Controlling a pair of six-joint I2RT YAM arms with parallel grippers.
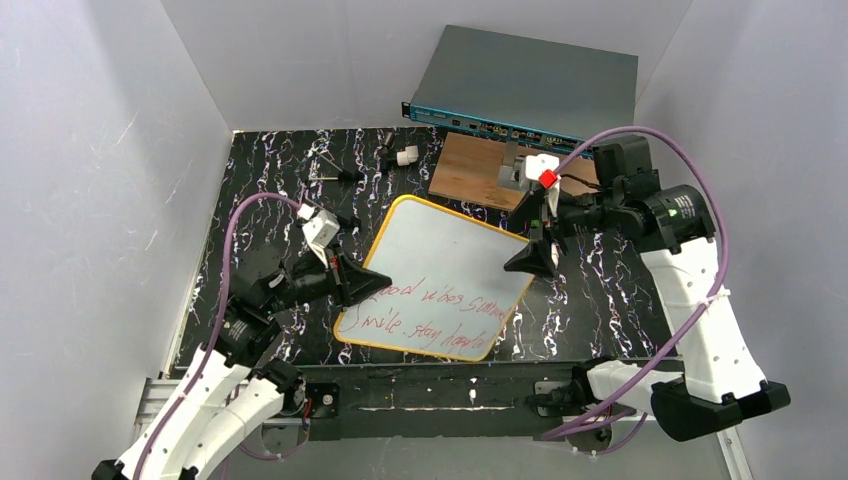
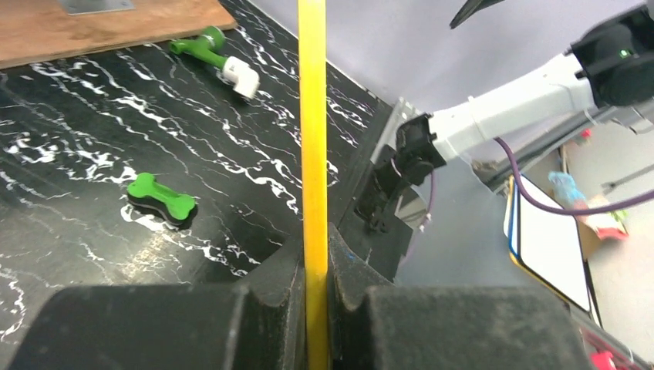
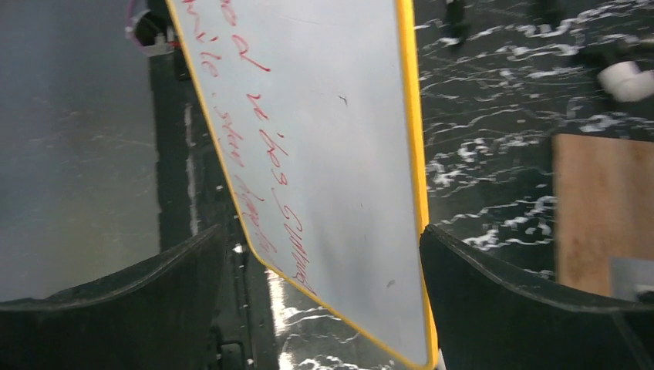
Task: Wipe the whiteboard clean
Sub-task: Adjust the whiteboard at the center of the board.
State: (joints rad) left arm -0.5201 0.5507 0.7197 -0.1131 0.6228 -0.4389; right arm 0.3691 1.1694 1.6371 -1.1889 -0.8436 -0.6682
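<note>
- At mid-table, held up above the black marbled top (image 1: 260, 190), we see the whiteboard (image 1: 450, 255), with red handwriting (image 1: 435, 308) across its near part.
- Our left gripper (image 1: 365, 283) is clamped tight on the yellow frame (image 2: 312, 116) at the board's left edge.
- Our right gripper (image 1: 535, 262) stands spread wide at the right edge, holding nothing.

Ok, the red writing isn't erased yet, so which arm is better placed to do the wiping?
Right. The left tool is shut on the yellow edge of the whiteboard, steadying it. The right tool is open and empty, over the board's right side.
</note>
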